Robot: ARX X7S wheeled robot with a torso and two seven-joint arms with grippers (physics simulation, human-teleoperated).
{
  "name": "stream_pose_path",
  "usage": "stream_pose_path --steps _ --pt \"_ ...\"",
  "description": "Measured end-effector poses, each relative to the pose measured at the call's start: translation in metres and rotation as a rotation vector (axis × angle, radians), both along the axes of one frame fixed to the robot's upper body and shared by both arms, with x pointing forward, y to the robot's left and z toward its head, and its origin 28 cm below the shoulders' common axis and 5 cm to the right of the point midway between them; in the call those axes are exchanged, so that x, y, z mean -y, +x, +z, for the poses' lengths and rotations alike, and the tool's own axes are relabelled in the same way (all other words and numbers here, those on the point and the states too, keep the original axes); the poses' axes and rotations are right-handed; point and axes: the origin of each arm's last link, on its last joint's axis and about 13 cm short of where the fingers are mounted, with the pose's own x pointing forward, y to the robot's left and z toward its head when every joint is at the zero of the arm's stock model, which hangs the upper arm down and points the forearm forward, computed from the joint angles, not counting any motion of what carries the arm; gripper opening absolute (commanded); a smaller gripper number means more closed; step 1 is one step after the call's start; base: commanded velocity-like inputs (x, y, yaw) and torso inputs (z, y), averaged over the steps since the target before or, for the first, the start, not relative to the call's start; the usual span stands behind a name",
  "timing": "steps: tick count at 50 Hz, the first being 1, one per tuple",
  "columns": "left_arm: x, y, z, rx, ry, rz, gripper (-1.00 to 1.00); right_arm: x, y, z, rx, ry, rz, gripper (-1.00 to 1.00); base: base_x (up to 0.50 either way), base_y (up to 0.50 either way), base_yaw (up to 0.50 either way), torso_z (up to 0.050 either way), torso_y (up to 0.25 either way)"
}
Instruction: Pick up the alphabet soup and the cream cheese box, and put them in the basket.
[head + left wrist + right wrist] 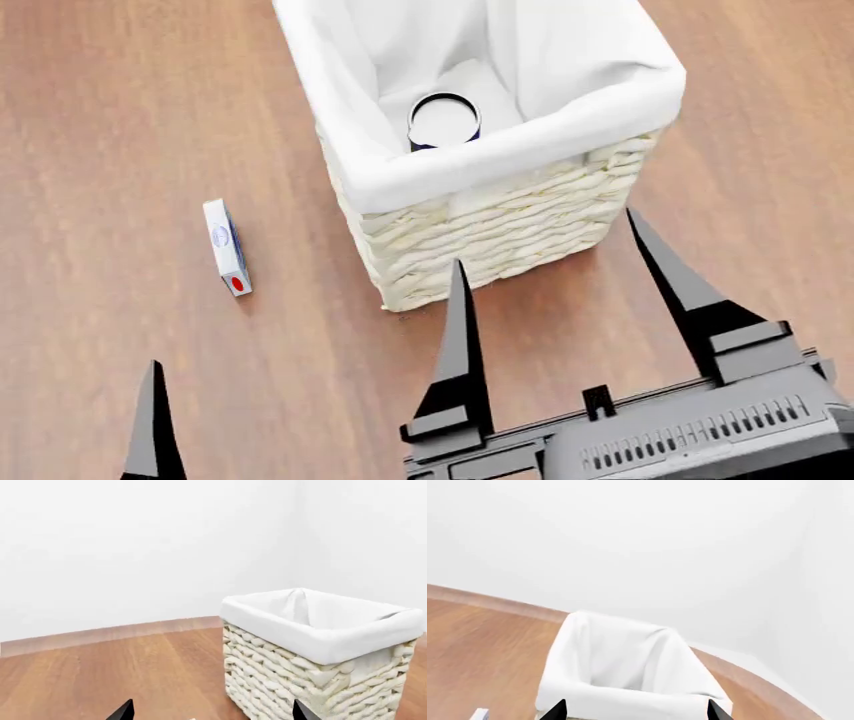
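The alphabet soup (443,120) stands upright inside the basket (507,225), showing its pale top and dark blue rim. The cream cheese box (226,246) lies flat on the wooden floor to the left of the basket, red mark toward me. My right gripper (545,236) hovers open and empty above the basket's near side; in the right wrist view the right gripper (637,711) spans the liner rim of the basket (627,675). My left gripper (213,712) is open and empty, with the basket (320,650) beside it. One left finger (154,430) shows near the box.
Wooden floor (120,120) surrounds the basket. White walls with a wood baseboard (113,632) stand behind it. A white corner of the cream cheese box (479,714) shows at the edge of the right wrist view.
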Motion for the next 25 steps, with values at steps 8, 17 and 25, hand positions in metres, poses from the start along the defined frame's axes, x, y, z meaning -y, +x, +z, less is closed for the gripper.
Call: stream_pose_path --steps 8,17,25 --pt "0.003 0.024 -0.015 -0.108 -0.032 -0.015 1.00 0.000 -0.003 -0.011 -0.016 0.014 0.004 1.00 0.00 0.00 0.00 0.000 0.000" --pt "0.007 0.052 -0.020 -0.178 -0.056 -0.041 1.00 -0.001 -0.004 -0.018 -0.028 0.022 0.008 1.00 0.00 0.00 0.00 0.000 0.000" --pt "0.011 0.077 -0.018 -0.209 -0.070 -0.056 1.00 -0.002 -0.006 -0.021 -0.034 0.025 0.011 1.00 0.00 0.00 0.00 0.000 0.000"
